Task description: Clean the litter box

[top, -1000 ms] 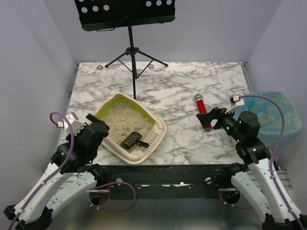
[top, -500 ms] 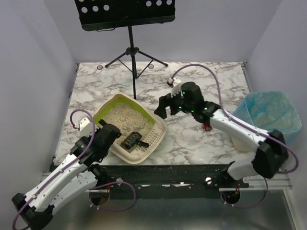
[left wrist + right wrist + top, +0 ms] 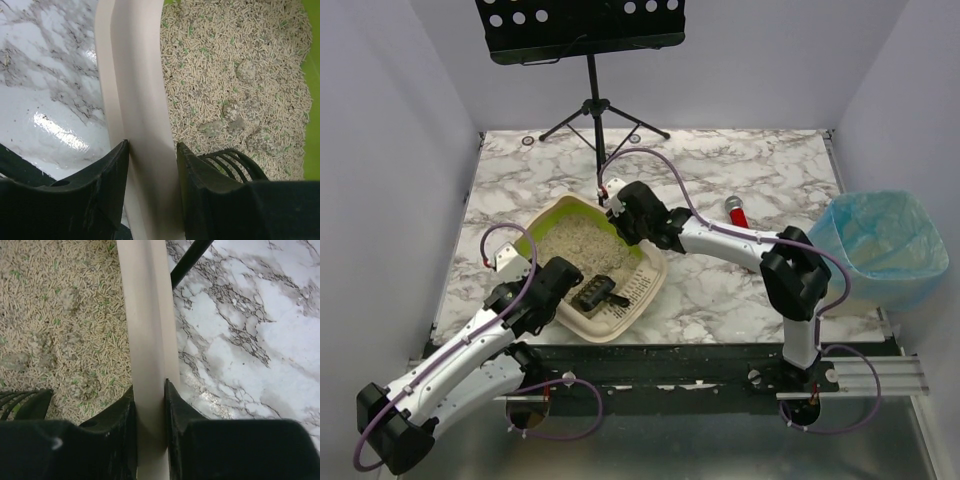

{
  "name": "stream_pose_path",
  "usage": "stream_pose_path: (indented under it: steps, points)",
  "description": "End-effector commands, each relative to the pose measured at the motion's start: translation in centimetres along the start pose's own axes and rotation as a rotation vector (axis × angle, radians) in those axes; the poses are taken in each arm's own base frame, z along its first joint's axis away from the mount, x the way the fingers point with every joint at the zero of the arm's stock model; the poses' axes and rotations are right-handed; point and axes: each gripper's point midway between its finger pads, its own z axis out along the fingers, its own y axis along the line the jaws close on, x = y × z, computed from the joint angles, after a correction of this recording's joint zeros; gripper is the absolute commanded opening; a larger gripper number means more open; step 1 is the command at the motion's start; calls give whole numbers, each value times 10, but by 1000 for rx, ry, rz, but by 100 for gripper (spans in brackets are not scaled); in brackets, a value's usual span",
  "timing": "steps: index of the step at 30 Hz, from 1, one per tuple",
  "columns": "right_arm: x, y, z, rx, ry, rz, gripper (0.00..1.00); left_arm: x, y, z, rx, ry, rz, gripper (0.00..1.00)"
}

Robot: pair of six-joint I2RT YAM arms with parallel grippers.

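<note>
The litter box [image 3: 656,271], a shallow beige tray with a lime-green inner rim, sits left of centre, filled with tan granules [image 3: 576,246]. A black slotted scoop [image 3: 595,293] lies in its near end. My left gripper [image 3: 557,291] is at the near-left rim. In the left wrist view the left gripper [image 3: 151,150] straddles the beige rim [image 3: 135,75], both fingers still closing on it, with the scoop [image 3: 235,160] just inside. My right gripper [image 3: 621,216] is at the far-right rim. In the right wrist view the right gripper [image 3: 149,390] is pressed tight on the rim [image 3: 147,300].
A black music stand [image 3: 595,110] rises at the back, one leg [image 3: 190,260] close to the box's far corner. A red-handled tool [image 3: 738,215] lies on the marble right of the box. A bin lined with a blue bag [image 3: 880,250] stands at the right edge.
Both arms swung in from the sides to the litter box. Their jaws went from wide open to part open and still closing over its rim for the left, at the near-left, and to closed on the rim for the right, at the far-right.
</note>
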Motion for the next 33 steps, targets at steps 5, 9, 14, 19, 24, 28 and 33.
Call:
stream_pose_path:
  steps: [5, 9, 14, 19, 24, 28, 33]
  points:
    - [29, 31, -34, 12, 12, 85, 12, 1, -13, -7, 74, 31, -68, 28]
    - [39, 25, -58, 80, 0, 165, 1, 10, -20, -6, 107, 68, -55, 12]
    - [45, 9, -91, 153, -44, 254, 1, 26, -39, -4, 169, 135, 4, 3]
    - [85, -1, -112, 235, 23, 382, 1, 48, -62, -11, 252, 248, 76, 0]
    - [135, -12, -138, 363, 131, 536, 1, 67, -76, -18, 315, 301, 121, 0]
    - [171, -13, -152, 394, 174, 611, 1, 79, -113, -38, 488, 338, 161, 0]
    - [188, -26, -167, 468, 145, 657, 3, 84, -140, -44, 547, 323, 207, 0]
